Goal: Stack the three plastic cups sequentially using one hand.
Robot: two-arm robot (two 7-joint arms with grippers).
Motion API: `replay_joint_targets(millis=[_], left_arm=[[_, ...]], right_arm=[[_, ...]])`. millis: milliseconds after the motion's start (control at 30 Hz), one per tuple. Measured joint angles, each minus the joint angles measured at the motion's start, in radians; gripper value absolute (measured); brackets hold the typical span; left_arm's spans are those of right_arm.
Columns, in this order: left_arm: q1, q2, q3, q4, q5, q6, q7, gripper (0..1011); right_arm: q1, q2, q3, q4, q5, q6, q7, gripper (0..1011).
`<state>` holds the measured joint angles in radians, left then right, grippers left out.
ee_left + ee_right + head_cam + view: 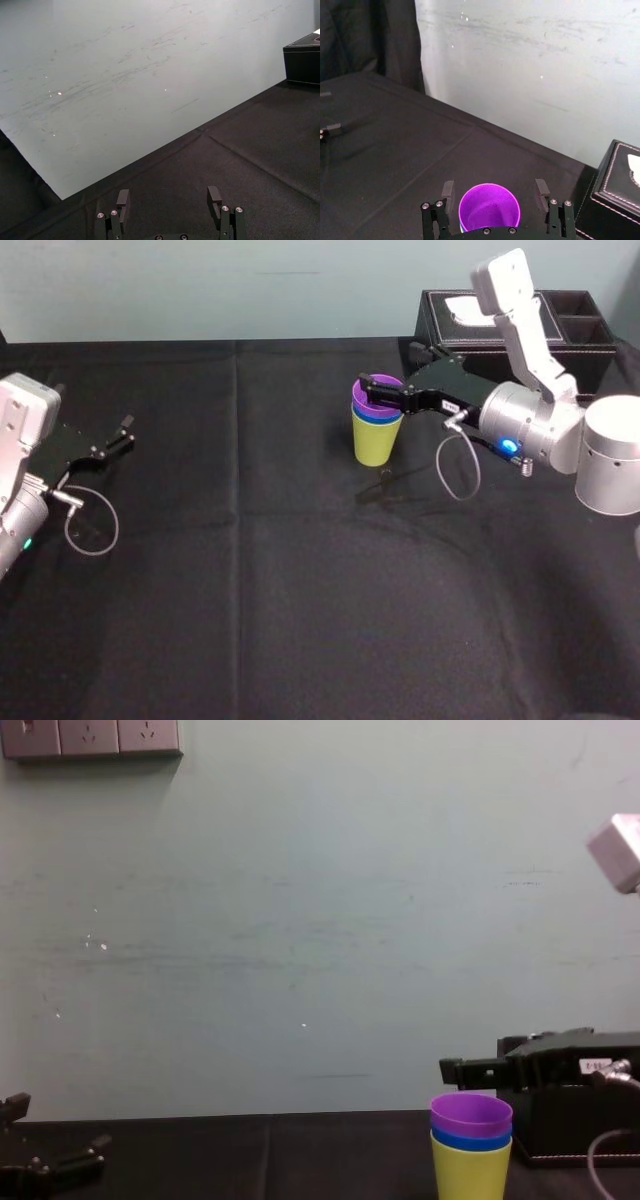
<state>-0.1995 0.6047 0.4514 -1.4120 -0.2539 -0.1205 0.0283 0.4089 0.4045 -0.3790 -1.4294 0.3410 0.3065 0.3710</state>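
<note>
Three cups (pixel 377 435) stand nested on the desk (pixel 300 590), purple topmost; right end effector (pixel 366 392) hovers open, empty, at its rim, so stacking looks done; next: back off without tipping; left end effector (pixel 128 432) parked open.

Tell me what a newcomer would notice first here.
Three bright nested cups stand out on the black table, right of centre: the purple cup inside the blue cup inside the yellow-green cup. The right pincer hangs open at the purple cup's rim, a finger on either side. The left pincer sits open near the table's left edge.
</note>
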Motion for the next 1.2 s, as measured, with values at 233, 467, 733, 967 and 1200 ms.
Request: replay_joint_targets(millis=[233, 467, 733, 967, 1200], left_arm=[[0.000, 0.000, 0.000, 0.000, 0.000, 0.000, 0.000, 1010], [0.000, 0.000, 0.000, 0.000, 0.000, 0.000, 0.000, 1010], [0.000, 0.000, 0.000, 0.000, 0.000, 0.000, 0.000, 1010], [0.000, 0.000, 0.000, 0.000, 0.000, 0.000, 0.000, 1010], [0.000, 0.000, 0.000, 0.000, 0.000, 0.000, 0.000, 1010]], right_arm=[[-0.085, 0.012, 0.059, -0.109, 0.019, -0.005, -0.056, 1000], [-0.206, 0.001, 0.132, -0.201, 0.027, -0.037, -0.149, 1000], [-0.320, -0.063, 0.189, -0.230, -0.028, -0.099, -0.294, 1000], [-0.354, -0.134, 0.207, -0.158, -0.093, -0.161, -0.408, 1000], [-0.356, -0.178, 0.211, -0.096, -0.145, -0.202, -0.460, 1000]])
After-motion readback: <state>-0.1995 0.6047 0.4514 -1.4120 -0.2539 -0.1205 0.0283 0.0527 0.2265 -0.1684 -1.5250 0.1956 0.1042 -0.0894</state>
